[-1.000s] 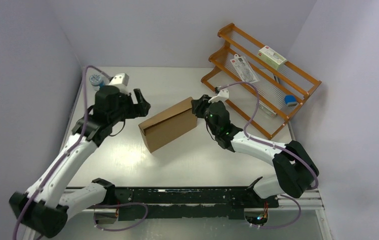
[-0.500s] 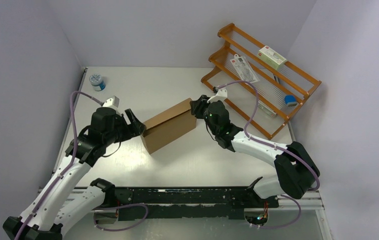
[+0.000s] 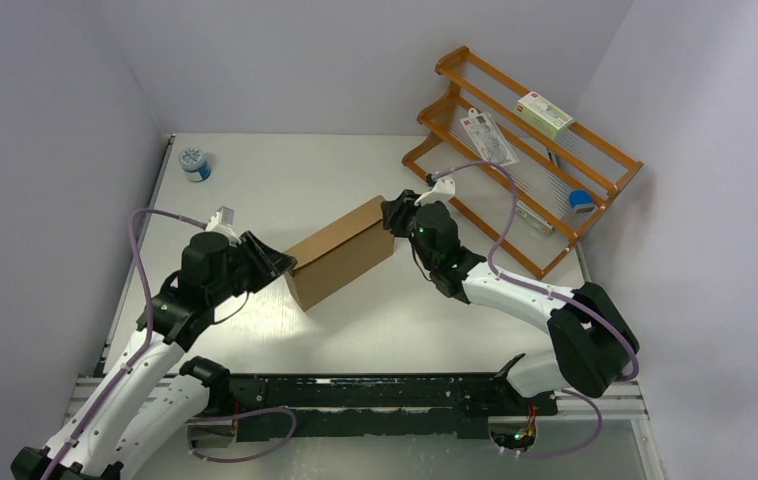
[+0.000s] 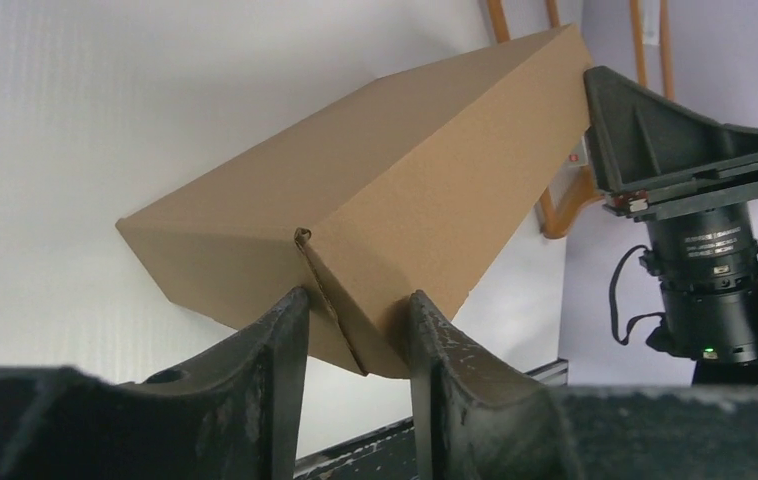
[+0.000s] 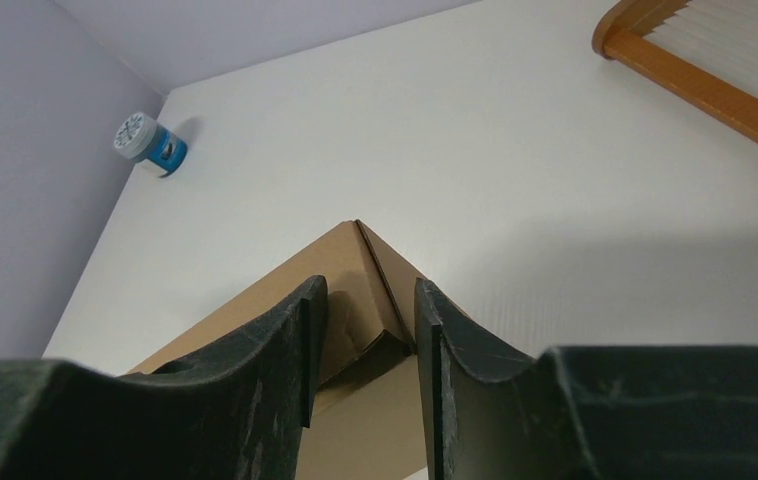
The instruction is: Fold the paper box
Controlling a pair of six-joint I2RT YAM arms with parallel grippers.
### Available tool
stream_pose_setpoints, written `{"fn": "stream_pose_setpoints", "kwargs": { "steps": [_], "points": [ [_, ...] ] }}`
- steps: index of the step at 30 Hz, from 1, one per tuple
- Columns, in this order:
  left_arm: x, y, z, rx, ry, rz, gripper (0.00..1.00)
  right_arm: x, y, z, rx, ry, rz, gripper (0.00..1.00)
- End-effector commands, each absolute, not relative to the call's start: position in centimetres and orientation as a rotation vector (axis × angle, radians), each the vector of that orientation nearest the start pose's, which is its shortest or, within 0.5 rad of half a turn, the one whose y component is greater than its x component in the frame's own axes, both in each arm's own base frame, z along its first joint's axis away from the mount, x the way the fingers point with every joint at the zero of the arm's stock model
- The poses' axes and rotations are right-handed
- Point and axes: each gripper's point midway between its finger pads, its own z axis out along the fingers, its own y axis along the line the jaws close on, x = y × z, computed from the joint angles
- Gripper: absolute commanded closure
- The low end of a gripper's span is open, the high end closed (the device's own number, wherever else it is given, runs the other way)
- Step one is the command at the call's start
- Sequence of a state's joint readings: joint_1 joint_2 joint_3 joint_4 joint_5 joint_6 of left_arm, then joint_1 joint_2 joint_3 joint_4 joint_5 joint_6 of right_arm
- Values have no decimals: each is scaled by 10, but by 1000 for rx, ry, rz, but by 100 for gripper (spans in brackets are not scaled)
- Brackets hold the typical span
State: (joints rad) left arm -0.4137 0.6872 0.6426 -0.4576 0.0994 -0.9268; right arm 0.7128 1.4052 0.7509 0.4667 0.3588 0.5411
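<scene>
On the tabletop (image 3: 355, 180), right fingers (image 5: 285, 350) grasp the paper box (image 3: 340, 252) at one end corner; left fingers (image 4: 275, 350) straddle the opposite corner (clamped or not, I cannot tell).

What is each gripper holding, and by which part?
The box: the left gripper pinches its near-end corner, the right gripper its far-end corner.
</scene>
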Motion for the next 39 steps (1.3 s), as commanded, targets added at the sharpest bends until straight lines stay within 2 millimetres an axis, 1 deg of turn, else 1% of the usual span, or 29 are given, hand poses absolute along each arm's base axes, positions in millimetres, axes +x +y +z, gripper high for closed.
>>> {"fn": "stream_pose_setpoints", "kwargs": {
  "steps": [1, 5, 8, 9, 10, 12, 13, 15, 19, 21, 24, 26, 29, 31, 35, 39],
  "points": [
    [217, -165, 173, -497, 2209, -964, 63, 335, 251, 117, 9, 2014, 488, 59],
    [233, -158, 172, -435, 2207, -841, 66, 328, 251, 111, -8, 2036, 504, 59],
    [250, -152, 173, -353, 2194, -732, 69, 320, 252, 109, -30, 2056, 533, 59],
    [257, -150, 177, -326, 2185, -693, 69, 316, 252, 109, -37, 2065, 543, 59],
    [263, -147, 176, -296, 2184, -650, 70, 313, 252, 109, -44, 2072, 552, 59],
    [275, -148, 180, -223, 2174, -607, 70, 308, 250, 112, -59, 2087, 560, 58],
    [281, -149, 182, -190, 2167, -589, 70, 307, 250, 118, -65, 2077, 563, 57],
    [296, -143, 186, -158, 2140, -521, 70, 308, 243, 126, -72, 2079, 543, 55],
    [322, -129, 195, -110, 2104, -457, 69, 317, 229, 140, -60, 2076, 529, 52],
    [332, -121, 193, -113, 2111, -438, 69, 322, 222, 145, -54, 2078, 535, 50],
    [336, -118, 196, -107, 2117, -484, 66, 327, 216, 152, -49, 2078, 585, 49],
    [336, -120, 200, -103, 2106, -516, 59, 328, 215, 154, -57, 2082, 622, 48],
    [333, -122, 206, -102, 2092, -551, 47, 323, 220, 158, -97, 2091, 712, 47],
    [330, -123, 210, -109, 2085, -578, 42, 321, 221, 161, -106, 2088, 766, 46],
    [326, -131, 215, -111, 2077, -699, 39, 319, 225, 166, -125, 2069, 845, 46],
    [321, -136, 213, -114, 2098, -785, 38, 321, 221, 170, -110, 2065, 886, 45]
  ]
}}
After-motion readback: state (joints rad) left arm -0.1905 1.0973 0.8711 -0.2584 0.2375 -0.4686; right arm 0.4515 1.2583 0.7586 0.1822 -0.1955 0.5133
